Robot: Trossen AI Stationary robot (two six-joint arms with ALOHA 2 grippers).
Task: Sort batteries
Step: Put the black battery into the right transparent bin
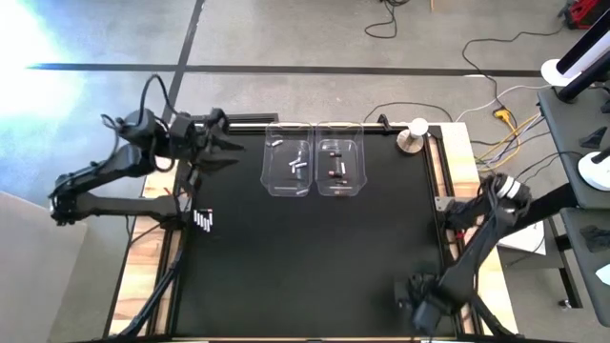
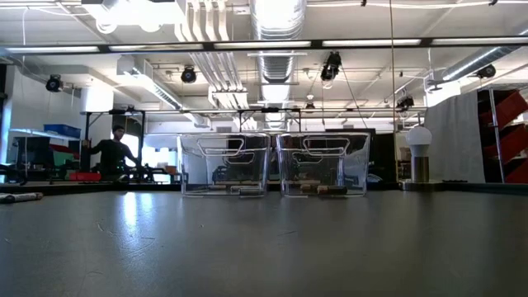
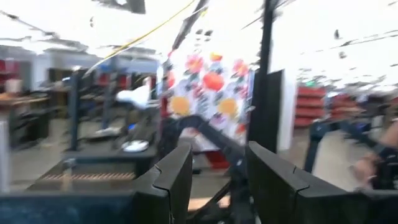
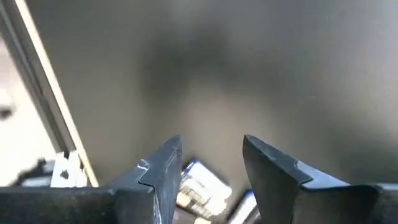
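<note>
Batteries (image 4: 198, 185) slantwise between right tool's (image 4: 211, 163) parted fingers (grip uncertain); left tool (image 3: 217, 177) agape, empty.

The high view looks straight down on the whole black bench (image 1: 315, 257), with floor showing beyond its far edge. The low view sits at bench-top height, looking level across the surface into a large room. Both show two clear bins (image 1: 313, 158), seen from above in one and side-on in the other (image 2: 272, 163). The left wrist view faces outward into the room, level, blurred. The right wrist view points down, very close to the bench surface (image 4: 249, 68).
</note>
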